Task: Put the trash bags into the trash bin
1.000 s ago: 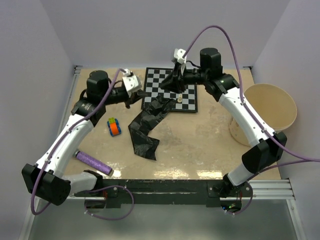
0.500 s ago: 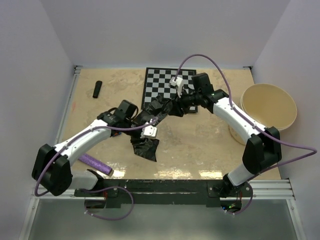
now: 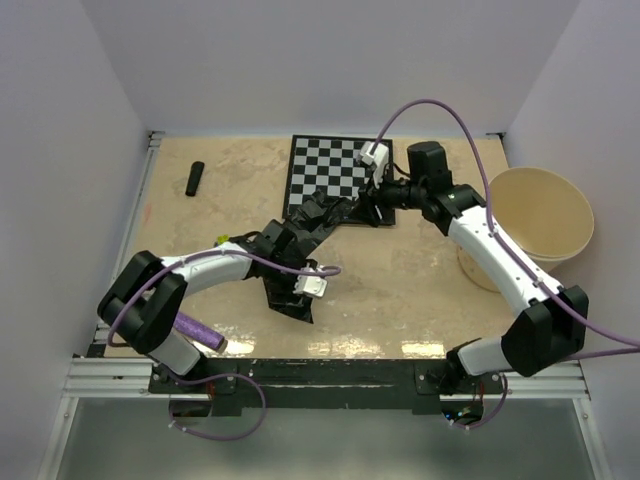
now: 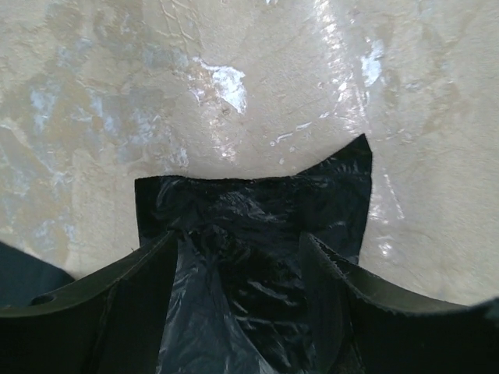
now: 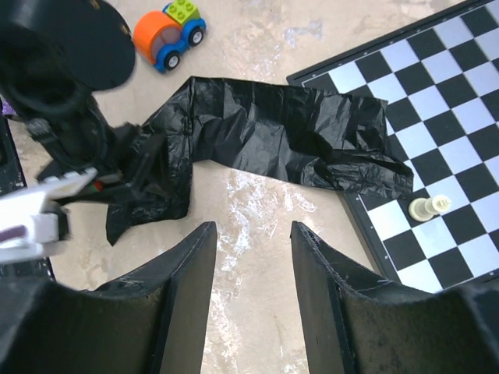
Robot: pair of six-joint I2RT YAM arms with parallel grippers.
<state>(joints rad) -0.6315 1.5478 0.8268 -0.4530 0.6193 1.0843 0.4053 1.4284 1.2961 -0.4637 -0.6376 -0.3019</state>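
Observation:
The trash bag, a wrinkled black sheet [image 3: 300,235], lies from the chessboard's near left corner toward the table's near edge. My left gripper [image 3: 294,292] is low over its near end. In the left wrist view it [image 4: 238,241] is open, its fingers straddling the bag film [image 4: 257,206]. My right gripper [image 3: 364,207] hovers at the chessboard's near edge and stands open [image 5: 251,230] over bare table, short of the bag [image 5: 273,128]. A short black roll [image 3: 193,178] lies at the far left. The cream trash bin [image 3: 575,215] stands at the right.
The chessboard [image 3: 340,170] holds one pale chess piece [image 5: 429,206]. An orange and blue toy car [image 5: 168,31] sits left of the bag, mostly under my left arm in the top view. A purple roll [image 3: 195,330] lies near the front left.
My left arm came down to the bag's near end and its jaws opened. My right gripper came down beside the chessboard's near edge and opened wider.

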